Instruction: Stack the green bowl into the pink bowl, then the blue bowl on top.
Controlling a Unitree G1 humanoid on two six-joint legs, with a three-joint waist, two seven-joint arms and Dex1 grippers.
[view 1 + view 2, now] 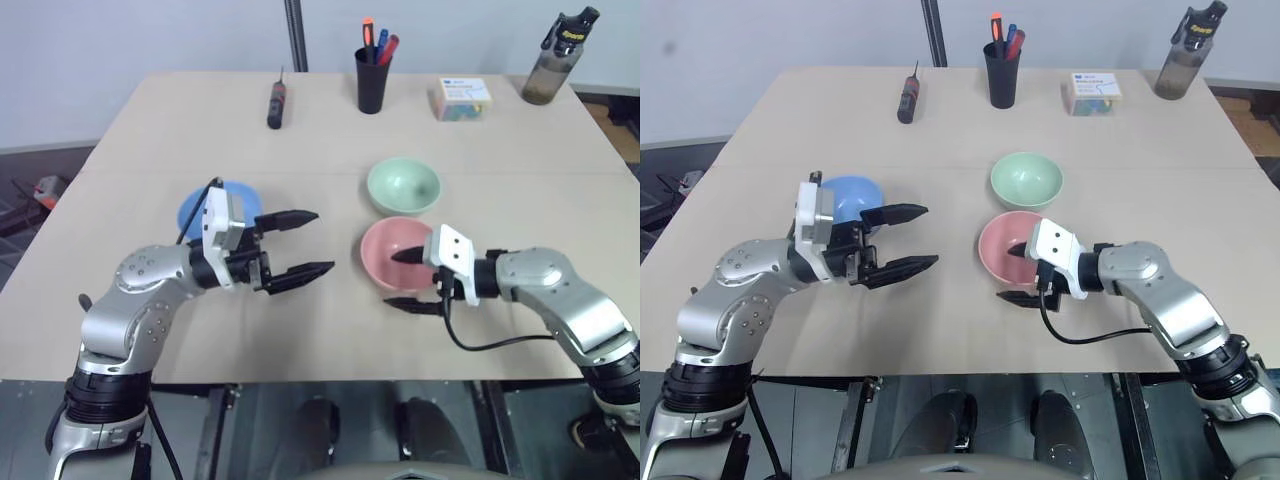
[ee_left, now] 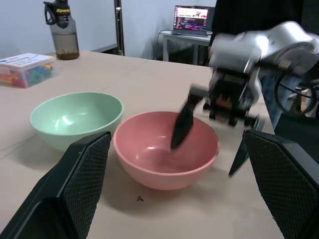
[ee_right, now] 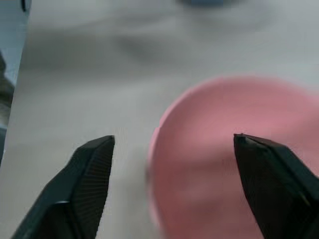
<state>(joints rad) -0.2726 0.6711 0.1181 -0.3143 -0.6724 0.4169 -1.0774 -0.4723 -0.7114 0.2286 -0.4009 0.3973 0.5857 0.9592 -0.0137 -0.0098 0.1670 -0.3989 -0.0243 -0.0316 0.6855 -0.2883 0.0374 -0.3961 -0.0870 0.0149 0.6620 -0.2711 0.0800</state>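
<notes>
Right gripper (image 1: 412,281) jaws spread wide, straddling pink bowl (image 1: 388,250) near rim, 1 finger inside, 1 outside; nothing gripped. Left gripper (image 1: 298,247) jaws fully spread, empty, over bare counter (image 1: 330,330) at pink's 9 o'clock. Green bowl (image 1: 403,186) just beside pink at 12. Blue bowl (image 1: 850,195) well apart, behind left wrist.

Right hand (image 2: 209,144) open over pink bowl (image 2: 159,164); green bowl (image 2: 75,119) just beside it
</notes>
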